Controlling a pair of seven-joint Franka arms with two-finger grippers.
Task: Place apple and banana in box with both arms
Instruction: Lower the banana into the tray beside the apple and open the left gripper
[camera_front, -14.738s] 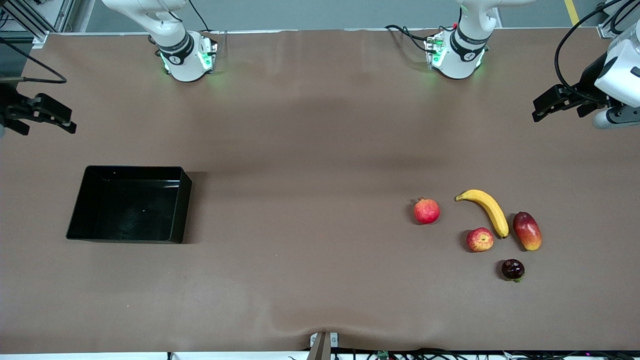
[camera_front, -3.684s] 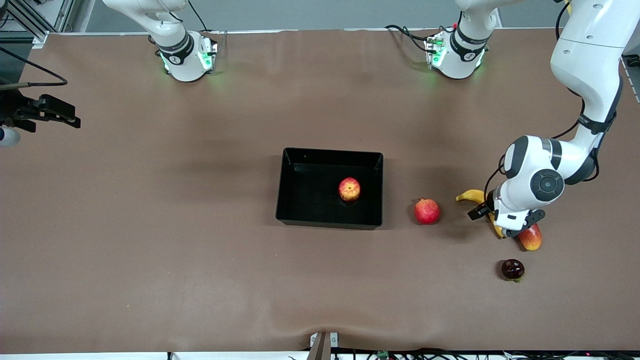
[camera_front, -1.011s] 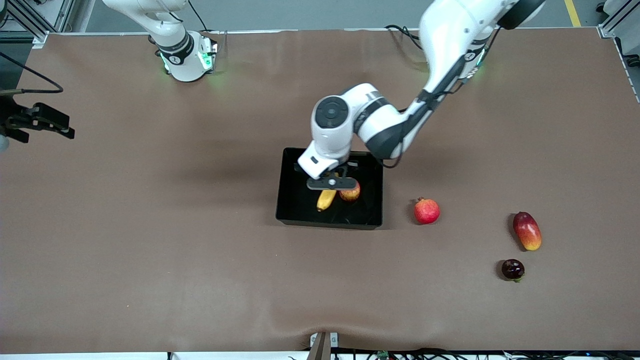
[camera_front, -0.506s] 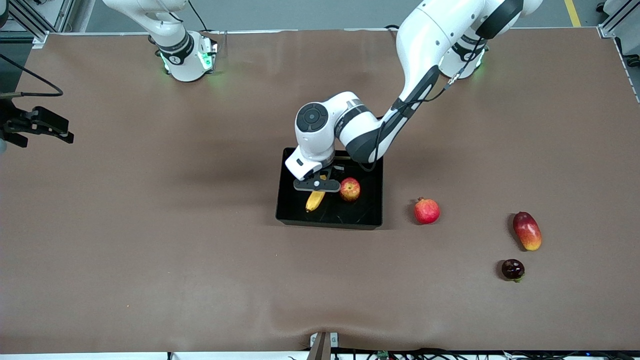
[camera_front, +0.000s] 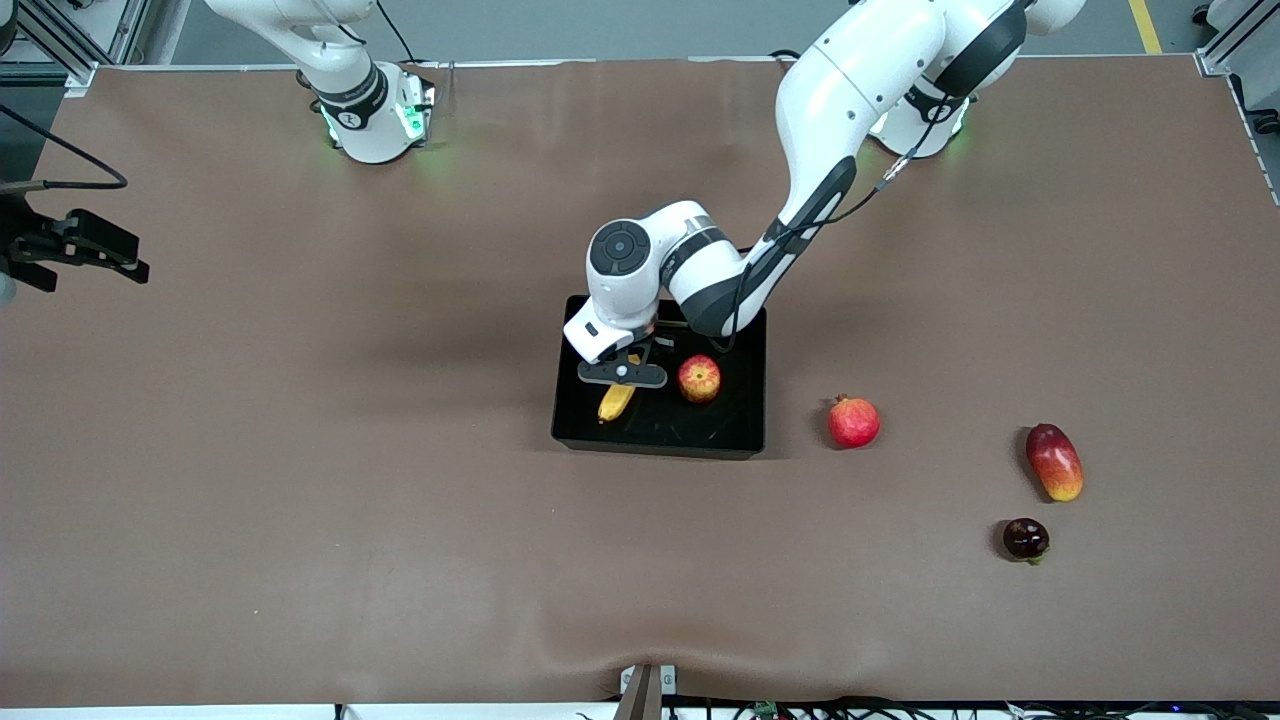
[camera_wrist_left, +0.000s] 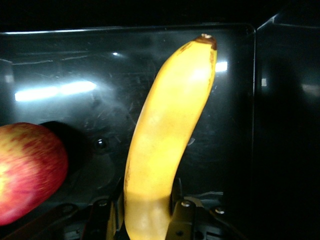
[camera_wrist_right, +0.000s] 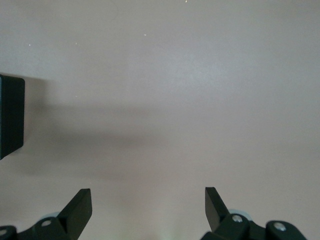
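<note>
— Left end effector (camera_front: 621, 374): where do you have it?
— You have it low over the box (camera_front: 745, 400), at the part toward the right arm's end, and its fingers (camera_wrist_left: 182, 218) are clamped narrow on the banana (camera_front: 615, 401). In the left wrist view you see the two pads pressed against the fruit's lower end.

— Which way does your banana point?
— Its long axis runs roughly from the arm bases toward the front camera, slightly slanted. The free end sticks out from under the end effector on the side nearer the front camera, and the dark tip in the left wrist view points toward a box wall. Whether it touches the box floor you cannot tell.

— And your apple (camera_front: 699, 378)?
— It sits inside the box, just beside the banana, on the side toward the left arm's end of the bench (camera_front: 300, 500).

— Your right end effector (camera_front: 80, 245)?
— It waits at the right arm's end of the bench, fingers (camera_wrist_right: 80, 210) spread wide, holding nothing; only bare bench and a corner of the box show beneath it.

— Anything else out there?
— A round red fruit (camera_front: 853, 421), a mango (camera_front: 1054, 461) and a small dark fruit (camera_front: 1025, 538) lie on the bench toward the left arm's end, outside the box.
</note>
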